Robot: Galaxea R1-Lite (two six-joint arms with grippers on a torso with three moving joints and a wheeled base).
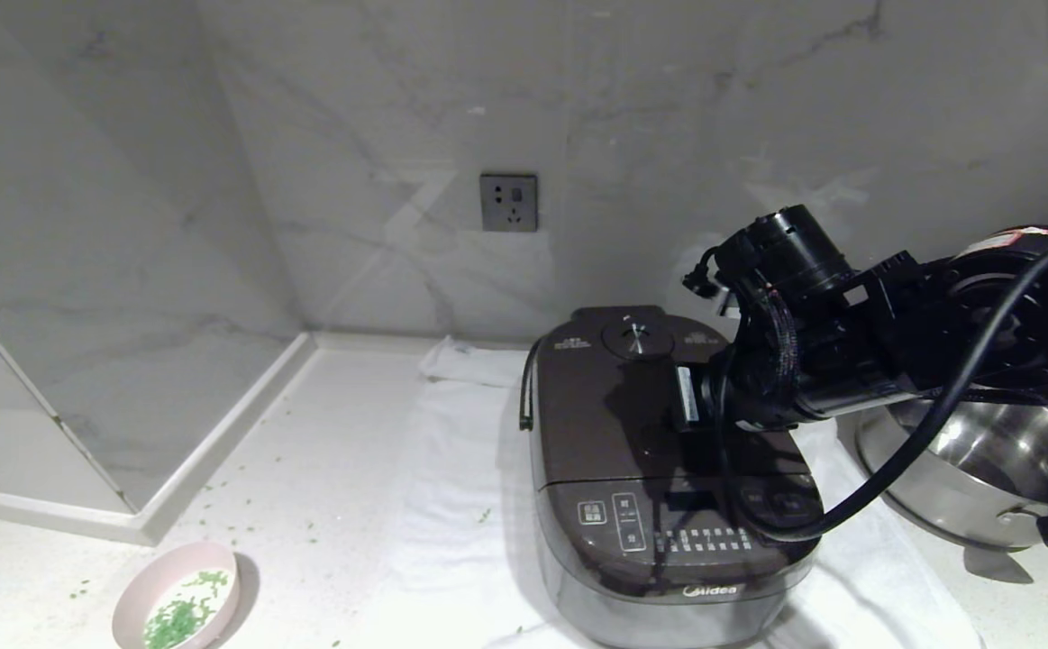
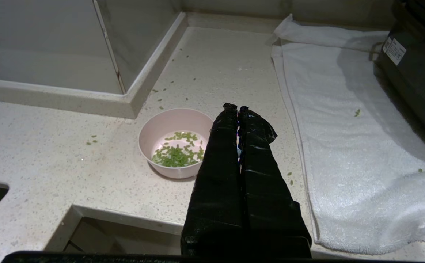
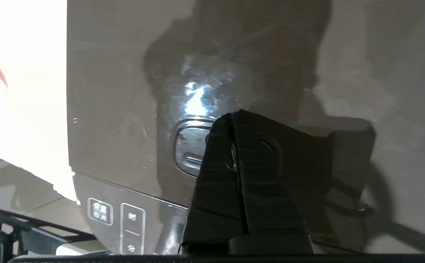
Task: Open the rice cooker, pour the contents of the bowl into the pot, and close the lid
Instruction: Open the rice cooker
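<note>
You're on the opening step: right hand [image 3: 233, 117], fingers pressed together, sits over the lid [image 1: 614, 406] release button [image 3: 188, 149], frame centre; press down next.

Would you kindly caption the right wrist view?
Shut right gripper poised over the closed lid's release button.

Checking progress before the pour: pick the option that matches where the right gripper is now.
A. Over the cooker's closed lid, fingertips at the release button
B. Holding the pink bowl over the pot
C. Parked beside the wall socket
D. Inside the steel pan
A: in the right wrist view the right gripper, fingers together, sits at the release button on the closed lid; the bowl stands untouched on the counter.
</note>
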